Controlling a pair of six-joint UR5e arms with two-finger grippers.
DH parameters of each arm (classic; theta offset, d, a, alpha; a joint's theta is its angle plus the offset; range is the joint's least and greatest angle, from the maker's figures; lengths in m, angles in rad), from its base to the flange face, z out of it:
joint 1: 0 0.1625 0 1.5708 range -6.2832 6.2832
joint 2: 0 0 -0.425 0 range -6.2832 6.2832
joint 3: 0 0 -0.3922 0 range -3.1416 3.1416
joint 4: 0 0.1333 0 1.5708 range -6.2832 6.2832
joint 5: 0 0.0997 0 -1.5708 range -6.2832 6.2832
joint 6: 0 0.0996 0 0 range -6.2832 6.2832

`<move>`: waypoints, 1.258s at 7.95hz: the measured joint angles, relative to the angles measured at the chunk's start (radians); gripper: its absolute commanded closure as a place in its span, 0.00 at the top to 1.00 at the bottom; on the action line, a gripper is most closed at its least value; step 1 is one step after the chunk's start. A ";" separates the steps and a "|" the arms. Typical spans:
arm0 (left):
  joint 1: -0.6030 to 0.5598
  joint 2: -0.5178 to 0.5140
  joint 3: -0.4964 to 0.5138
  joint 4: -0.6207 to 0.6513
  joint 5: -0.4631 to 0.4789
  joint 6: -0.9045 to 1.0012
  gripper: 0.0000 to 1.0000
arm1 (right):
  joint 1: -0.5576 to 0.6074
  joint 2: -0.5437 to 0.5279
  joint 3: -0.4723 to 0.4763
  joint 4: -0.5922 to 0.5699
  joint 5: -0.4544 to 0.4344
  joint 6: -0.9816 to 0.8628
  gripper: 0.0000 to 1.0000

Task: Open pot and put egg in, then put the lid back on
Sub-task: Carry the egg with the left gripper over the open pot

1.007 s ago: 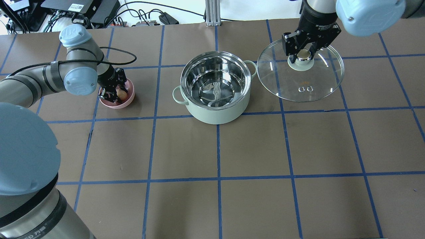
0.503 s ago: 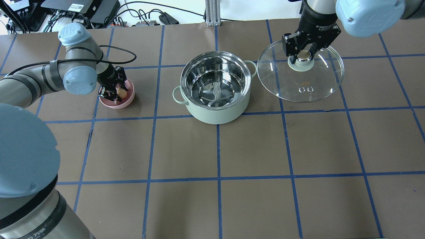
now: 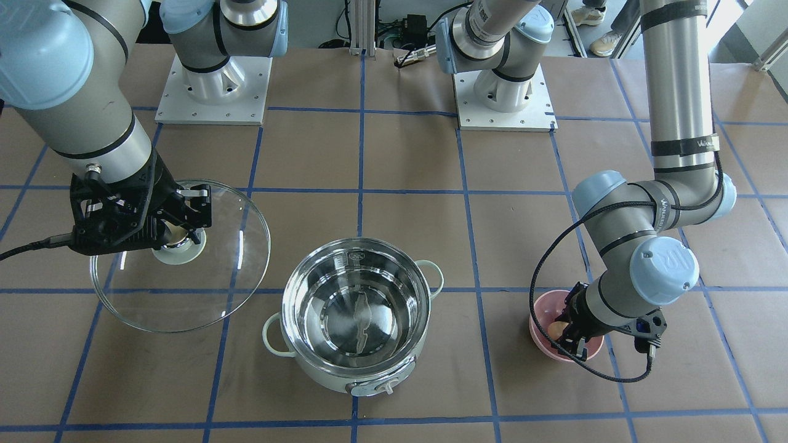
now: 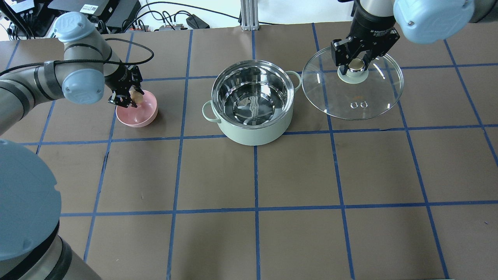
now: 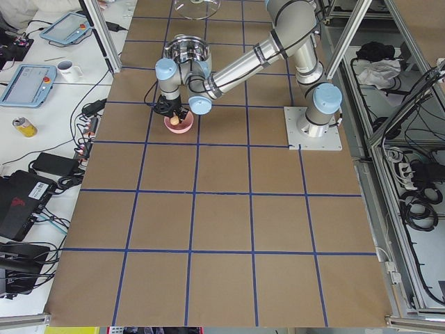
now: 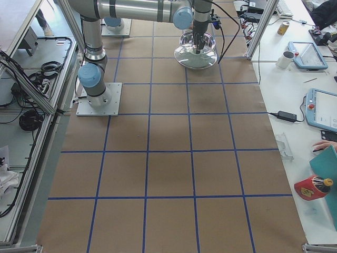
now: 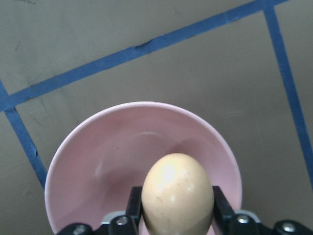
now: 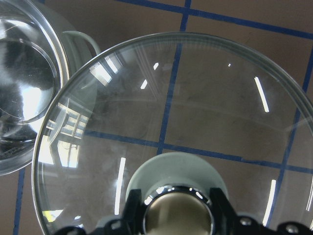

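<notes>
The pot (image 4: 255,132) stands open in the middle of the table, its steel inside empty; it also shows in the front view (image 3: 335,378). My left gripper (image 4: 131,98) is shut on the egg (image 4: 136,95) and holds it just above the back left rim of a pink bowl (image 4: 142,116). In the left wrist view the egg (image 7: 177,191) sits between the two fingers over the bowl (image 7: 98,147). My right gripper (image 4: 353,62) is shut on the knob of the lid (image 4: 352,99), to the right of the pot. The right wrist view shows the glass lid (image 8: 205,98).
The table is brown with a blue tape grid. The pink bowl (image 3: 542,338) is left of the pot on my side. Cables and electronics (image 4: 97,11) lie beyond the far edge. The arm bases (image 3: 505,98) stand at the robot's side of the table.
My left gripper has risen out of the pink bowl with the egg in it and shifted a little back and left. The right gripper and the lid have not moved.
</notes>
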 measured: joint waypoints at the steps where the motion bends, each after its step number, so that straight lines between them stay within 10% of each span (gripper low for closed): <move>1: -0.004 0.037 0.001 -0.004 -0.031 -0.002 0.00 | -0.001 0.000 0.000 -0.002 0.000 -0.013 0.00; 10: -0.403 0.101 0.194 -0.081 -0.174 -0.492 0.00 | -0.014 0.008 0.000 -0.010 -0.003 -0.061 0.00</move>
